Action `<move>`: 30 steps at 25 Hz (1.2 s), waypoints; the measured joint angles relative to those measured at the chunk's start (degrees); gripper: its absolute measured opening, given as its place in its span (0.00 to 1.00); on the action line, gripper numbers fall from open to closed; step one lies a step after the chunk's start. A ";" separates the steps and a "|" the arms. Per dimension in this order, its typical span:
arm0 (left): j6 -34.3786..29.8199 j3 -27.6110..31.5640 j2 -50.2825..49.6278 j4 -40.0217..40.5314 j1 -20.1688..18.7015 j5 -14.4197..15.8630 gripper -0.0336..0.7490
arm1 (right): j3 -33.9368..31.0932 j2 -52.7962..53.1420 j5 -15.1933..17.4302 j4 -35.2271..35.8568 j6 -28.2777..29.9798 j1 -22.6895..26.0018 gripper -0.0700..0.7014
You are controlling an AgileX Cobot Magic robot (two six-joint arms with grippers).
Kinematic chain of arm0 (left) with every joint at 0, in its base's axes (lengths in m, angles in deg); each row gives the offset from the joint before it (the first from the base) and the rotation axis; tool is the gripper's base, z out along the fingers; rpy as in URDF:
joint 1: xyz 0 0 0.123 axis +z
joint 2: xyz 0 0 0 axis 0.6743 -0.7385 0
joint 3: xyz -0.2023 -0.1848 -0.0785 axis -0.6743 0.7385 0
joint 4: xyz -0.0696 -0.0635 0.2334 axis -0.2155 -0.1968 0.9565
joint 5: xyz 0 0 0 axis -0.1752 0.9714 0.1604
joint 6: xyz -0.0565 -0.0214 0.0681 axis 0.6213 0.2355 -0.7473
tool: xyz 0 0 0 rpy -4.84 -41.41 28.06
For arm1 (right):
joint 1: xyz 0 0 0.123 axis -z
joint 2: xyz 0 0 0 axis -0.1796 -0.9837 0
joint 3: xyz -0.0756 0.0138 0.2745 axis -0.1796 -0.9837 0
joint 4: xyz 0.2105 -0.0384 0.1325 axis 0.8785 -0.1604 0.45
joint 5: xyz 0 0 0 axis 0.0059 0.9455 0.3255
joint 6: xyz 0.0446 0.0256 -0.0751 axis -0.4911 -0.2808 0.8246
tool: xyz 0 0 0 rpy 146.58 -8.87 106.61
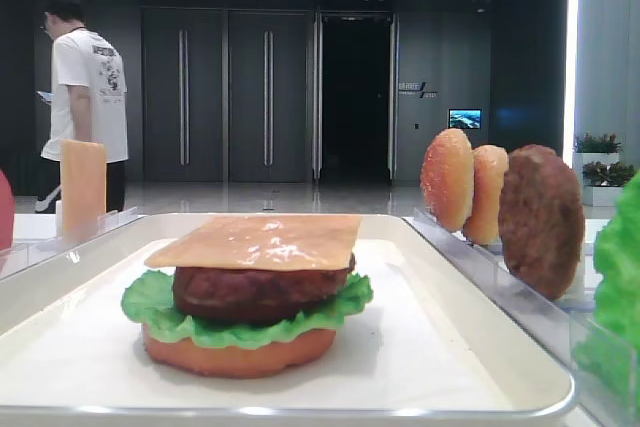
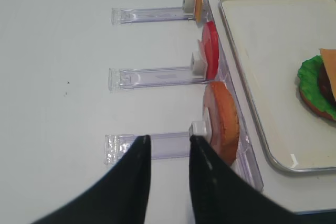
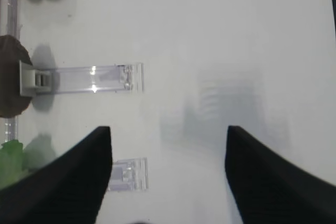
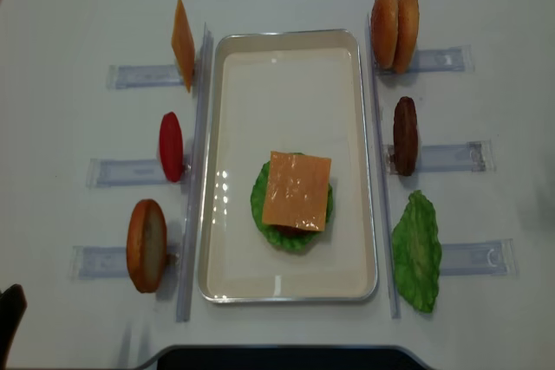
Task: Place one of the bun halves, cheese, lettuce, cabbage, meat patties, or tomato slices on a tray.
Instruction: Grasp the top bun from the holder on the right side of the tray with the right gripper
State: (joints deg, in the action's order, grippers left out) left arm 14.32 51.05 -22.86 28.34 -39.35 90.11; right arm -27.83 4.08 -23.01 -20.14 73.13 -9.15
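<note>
Ahead-right of the left claw (image 2: 167,145), jaws narrowed and empty, a bun bottom (image 2: 223,121) is racked; no legible writing noted. The right claw (image 3: 169,145) is spread wide.

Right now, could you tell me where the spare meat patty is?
In the overhead view the spare meat patty stands on edge in the clear rack right of the tray, between the two bun tops behind it and the lettuce leaf in front.

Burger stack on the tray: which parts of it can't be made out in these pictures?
- Meat patty: overhead, the cheese slice covers it.
- Bottom bun: overhead, hidden under the lettuce.
- Left wrist view: the right edge cuts off most of the stack.
- Right wrist view: the tray is out of frame.
</note>
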 joint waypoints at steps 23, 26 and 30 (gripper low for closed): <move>0.00 0.00 0.00 0.00 0.00 0.00 0.25 | 41.72 -42.53 3.80 0.00 0.00 0.00 0.70; 0.00 0.00 0.00 0.00 0.00 0.00 0.25 | 43.27 -45.65 3.80 0.00 0.00 0.00 0.70; 0.00 0.00 0.00 0.00 0.00 0.00 0.25 | 43.46 -47.58 3.80 0.00 0.00 0.00 0.70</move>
State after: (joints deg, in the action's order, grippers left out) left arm 14.32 51.05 -22.86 28.34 -39.35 90.11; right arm 15.63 -43.49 -19.21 -20.14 73.13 -9.15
